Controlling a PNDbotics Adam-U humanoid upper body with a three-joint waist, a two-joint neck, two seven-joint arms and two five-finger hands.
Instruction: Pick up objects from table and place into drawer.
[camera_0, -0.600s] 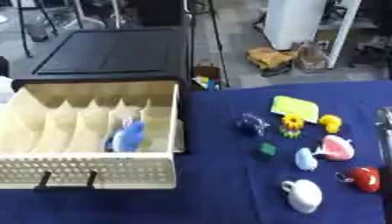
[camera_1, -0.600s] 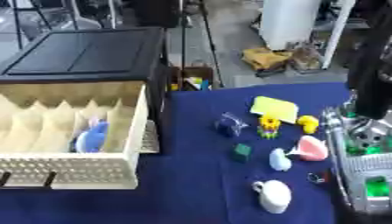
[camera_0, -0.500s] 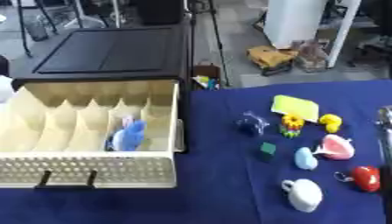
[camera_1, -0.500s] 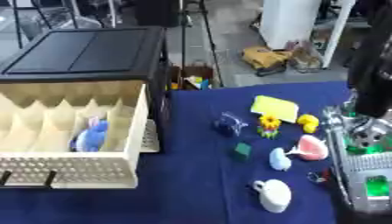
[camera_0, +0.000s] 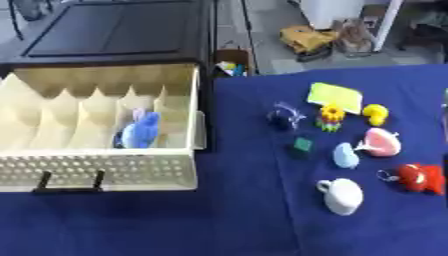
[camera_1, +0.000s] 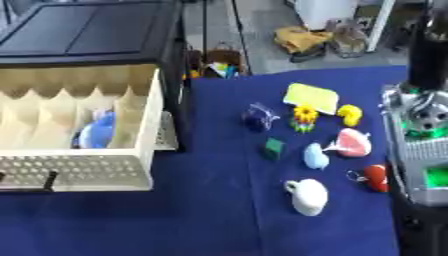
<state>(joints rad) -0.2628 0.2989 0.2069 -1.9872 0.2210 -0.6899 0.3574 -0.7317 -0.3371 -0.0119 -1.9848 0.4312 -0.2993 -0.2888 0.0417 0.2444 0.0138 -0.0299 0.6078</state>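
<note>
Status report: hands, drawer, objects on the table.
Neither hand visible, only right arm at table edge. Drawer open, blue toy inside. White cup and other small toys wait on cloth, path unobstructed.

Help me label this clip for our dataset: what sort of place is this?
Probably a robotics lab or workshop set up for tabletop trials: a blue-covered table with small toys like a white cup, a cream divided drawer pulled open, and equipment clutter on the bare floor behind.

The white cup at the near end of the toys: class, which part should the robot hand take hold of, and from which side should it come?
Grip the white cup across its rounded body, coming from above. Its small handle points left, toward the drawer, and looks too small to pinch. The cloth around it is bare, and the red toy sits apart to the right.
</note>
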